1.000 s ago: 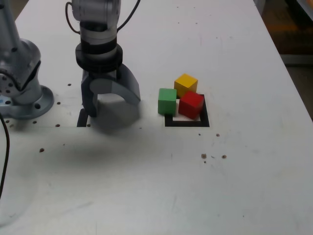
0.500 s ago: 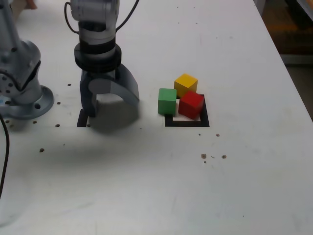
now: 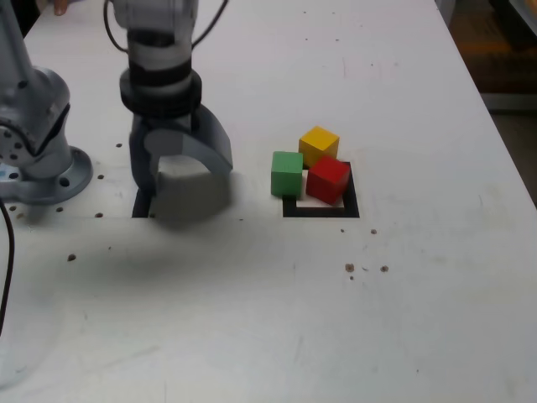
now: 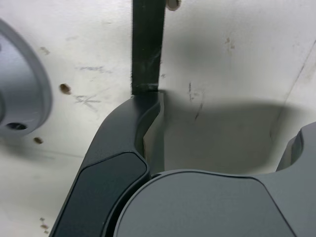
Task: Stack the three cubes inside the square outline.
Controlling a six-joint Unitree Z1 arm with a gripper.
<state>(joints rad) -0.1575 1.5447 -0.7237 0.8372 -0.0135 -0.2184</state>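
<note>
In the exterior view, three cubes sit side by side on the white table: a green cube (image 3: 287, 173), a yellow cube (image 3: 319, 145) behind it, and a red cube (image 3: 328, 179) resting partly over the square outline (image 3: 321, 208). None is on top of another. My gripper (image 3: 180, 178) hangs well to the exterior view's left of them, open, with nothing between its fingers. The wrist view shows one dark finger (image 4: 123, 148) over bare table, and no cubes.
The arm's grey base (image 3: 38, 164) stands at the exterior view's left. A short black tape strip (image 3: 141, 203) (image 4: 147, 44) lies under the gripper. Small dark specks (image 3: 350, 268) dot the table near the outline. A person's fingertip (image 3: 59, 7) shows at the top left corner.
The gripper has drifted slightly toward the exterior view's left, staying open. The cubes have not moved.
</note>
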